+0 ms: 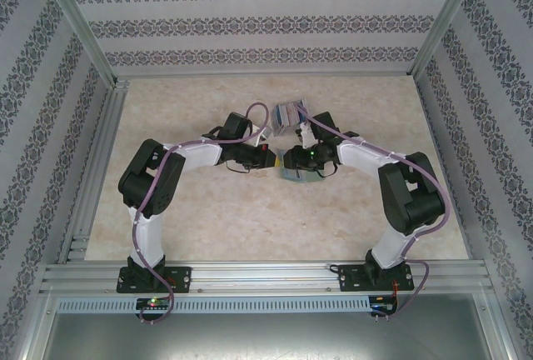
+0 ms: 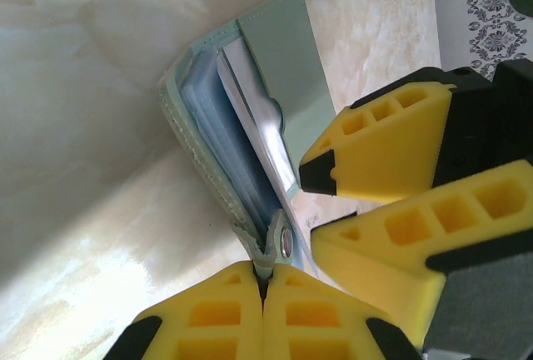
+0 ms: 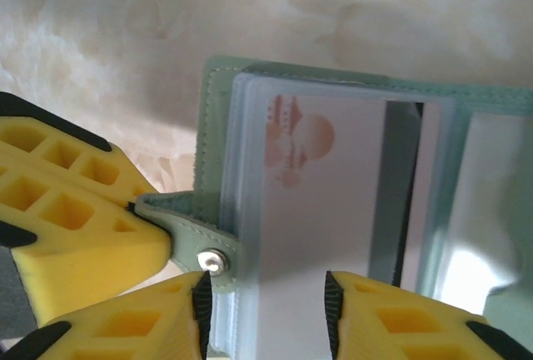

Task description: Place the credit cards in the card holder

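Your left jaws pinch shut on the snap tab [image 2: 286,243] of the card holder [image 2: 291,60] to hold it spread. Your right jaws, parted, flank a card [image 3: 333,177] seated inside, likely about to grip it. Other credit cards [image 1: 287,114] sit just beyond on the table [image 1: 208,210].

card holder [image 3: 218,85]: we noted a matt grey-green, leather-like stitched cover
sleeves [image 3: 241,152]: we saw clear glossy plastic
snap [image 3: 211,261]: we logged shiny metal
table [image 3: 125,27]: we marked it smooth, marble-look
left gripper [image 2: 264,281]: we noted matt yellow plastic
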